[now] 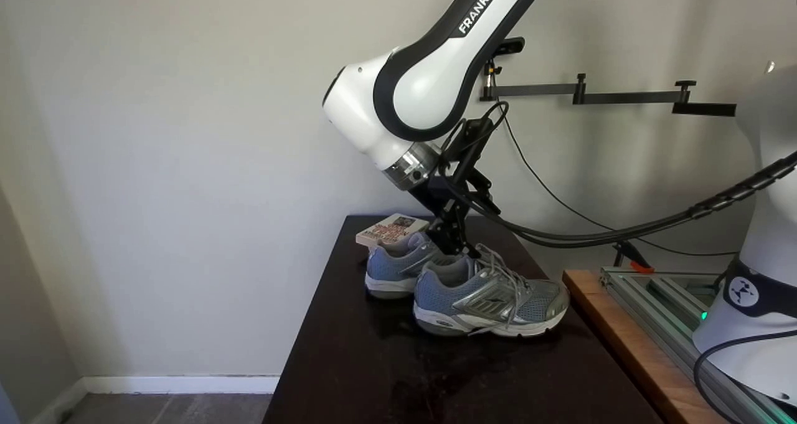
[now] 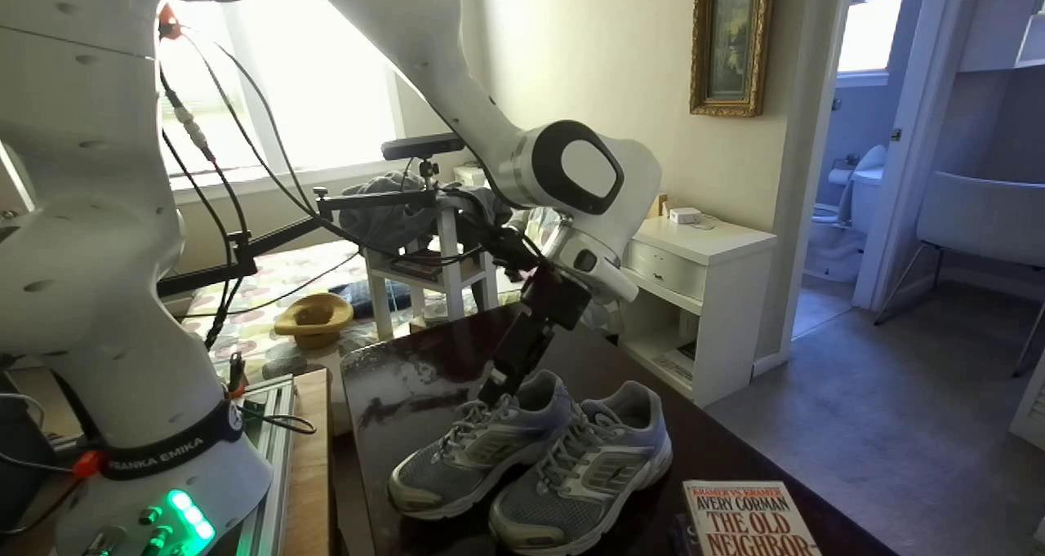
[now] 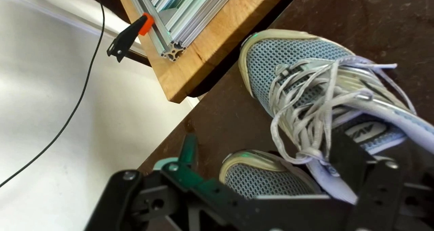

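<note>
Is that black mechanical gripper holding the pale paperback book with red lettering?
No, the gripper stands open at a grey-blue mesh sneaker, while the book lies apart.

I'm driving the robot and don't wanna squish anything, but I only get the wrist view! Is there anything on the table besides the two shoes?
Observer: Yes, both exterior views show a book lying on the table.
Operator: Ooh, what's it next to?
Observer: It's nearest to the shoe that shows only its front part in your view.
Operator: Okay! And is anything glowing that I can't see?
Observer: Yes, green lights are on, low down on the robot's white base.
</note>
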